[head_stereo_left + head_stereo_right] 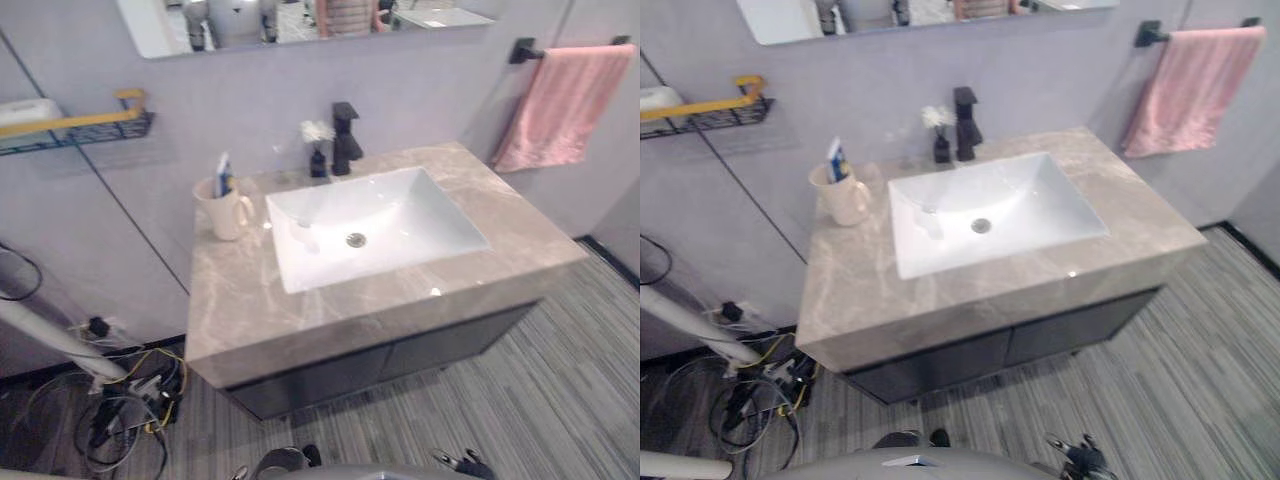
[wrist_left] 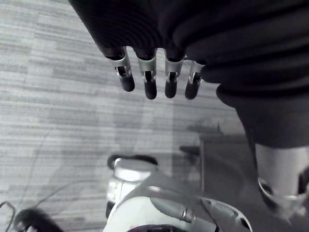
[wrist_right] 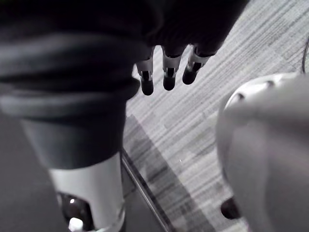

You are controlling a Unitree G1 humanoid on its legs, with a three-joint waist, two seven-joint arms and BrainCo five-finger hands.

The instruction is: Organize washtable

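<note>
- bench [image 1: 250, 310]: the task's thing, well ahead of both hands and higher than them. Neither hand is near it.
- left hand [image 2: 147, 77]: fingers straight, relaxed, holding nothing. Hangs over the floor, apart from everything.
- right hand [image 3: 166, 72]: same state, fingers loose and empty, over the floor.
- mug [image 1: 225, 212]: 1, upright on the bench's back corner on the left hand's side, just beside the sink [image 1: 400, 215]. Parked off the basin edge, probably so it stays dry and reachable.
- tube [image 1: 222, 175]: blue-white, stands in the mug. Can't tell if more is in there.
- sink: 1, between the two hands' sides. Basin looks bare.
- faucet [image 1: 345, 138]: 1, black, at the far rim of the sink.
- vase [image 1: 318, 160]: 1, small and dark with a white flower, just beside the faucet on the left hand's side.
- towel [image 1: 565, 105]: 1, pink, draped on a wall rail beyond the right hand's side.
- shelf [image 1: 75, 125]: 1, on the wall beyond the left hand's side, carrying a white item.
- Judgement: bench already looks tidy, no reach started.
</note>
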